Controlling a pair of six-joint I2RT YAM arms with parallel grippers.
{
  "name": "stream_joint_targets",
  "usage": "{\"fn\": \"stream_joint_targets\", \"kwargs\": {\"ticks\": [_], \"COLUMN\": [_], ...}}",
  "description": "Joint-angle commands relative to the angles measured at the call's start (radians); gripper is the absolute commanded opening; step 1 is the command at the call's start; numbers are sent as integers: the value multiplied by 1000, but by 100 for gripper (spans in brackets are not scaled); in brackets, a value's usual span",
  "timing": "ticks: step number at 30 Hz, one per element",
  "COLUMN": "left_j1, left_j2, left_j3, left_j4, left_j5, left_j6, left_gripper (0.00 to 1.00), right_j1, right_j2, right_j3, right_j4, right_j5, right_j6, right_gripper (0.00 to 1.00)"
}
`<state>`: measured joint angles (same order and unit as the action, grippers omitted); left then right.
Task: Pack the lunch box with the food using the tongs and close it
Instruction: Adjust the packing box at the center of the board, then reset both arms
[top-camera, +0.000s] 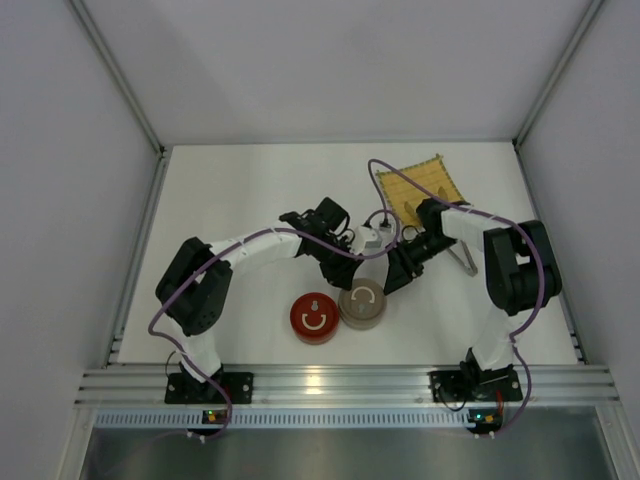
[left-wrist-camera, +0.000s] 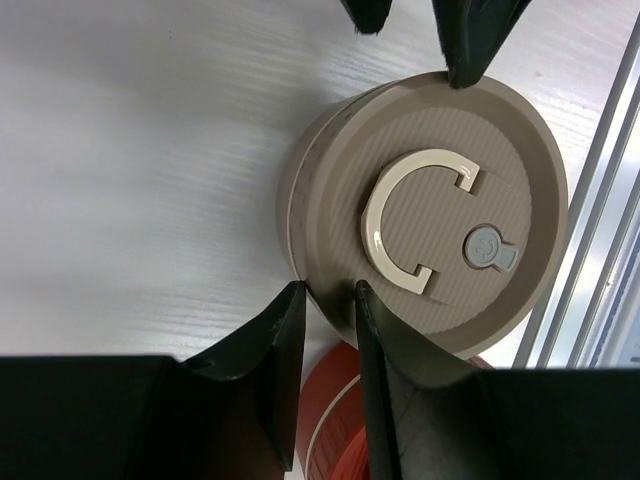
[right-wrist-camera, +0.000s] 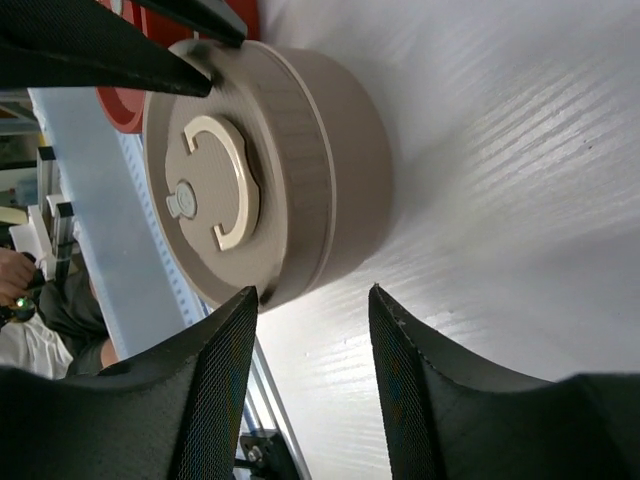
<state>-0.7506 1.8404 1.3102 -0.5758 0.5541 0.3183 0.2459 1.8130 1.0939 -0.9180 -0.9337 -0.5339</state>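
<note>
The lunch box (top-camera: 362, 303) is a round beige tub with its lid (left-wrist-camera: 440, 220) on, standing near the front middle of the table. My left gripper (left-wrist-camera: 327, 290) is opening at the lid's rim, one finger against the side wall and the other over the lid's top. My right gripper (right-wrist-camera: 305, 295) is open on the box's opposite side, with one fingertip (right-wrist-camera: 240, 300) at the rim and only table between the fingers. The slim grey tongs (top-camera: 466, 263) lie on the table by the right arm. The food is out of view.
A red round container (top-camera: 315, 318) with a white handle stands right beside the lunch box on its left. The yellow woven mat (top-camera: 420, 188) lies at the back right. Aluminium rails (top-camera: 340, 382) run along the near table edge.
</note>
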Motion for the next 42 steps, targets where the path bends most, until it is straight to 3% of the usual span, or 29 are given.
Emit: {"fn": "stream_joint_targets", "kwargs": {"ticks": [1,23,26,27,29,32,38,42], "left_j1": [4,-64,-64,-64,-64,-64,-56,19], "left_j2": [-24,-64,-78,-84,-114,-164,-236,-325], "left_j3": [-60,-75,-75,-72,-74,-63,66,135], "left_j4": [-49,-75,-85,-91,-93,-79,-65,-29], "left_j5": [-102,-77,-88,-88,-89,-85,-65,-71], "left_j6": [73,125,134,145,145,125,47,-71], "left_gripper": [31,37,43,54,67,98,98,98], "right_j1": [-26,-48,-50,-50,-50,-49,-51,-79], "right_j2": [-17,-3,-6,-6,-18,-41,-96,-211], "right_j3": [44,100,106,107,115,136,205,212], "right_j4": [-61,-114,-125,-130,-133,-133,-128,-41], "right_j5": [-24,-43,-42,-40,-33,-34,-19,-1], "right_j6": [-72,-107,-126,-130,-133,-124,-84,-2], "right_gripper": [48,51,55,56,59,64,68,69]}}
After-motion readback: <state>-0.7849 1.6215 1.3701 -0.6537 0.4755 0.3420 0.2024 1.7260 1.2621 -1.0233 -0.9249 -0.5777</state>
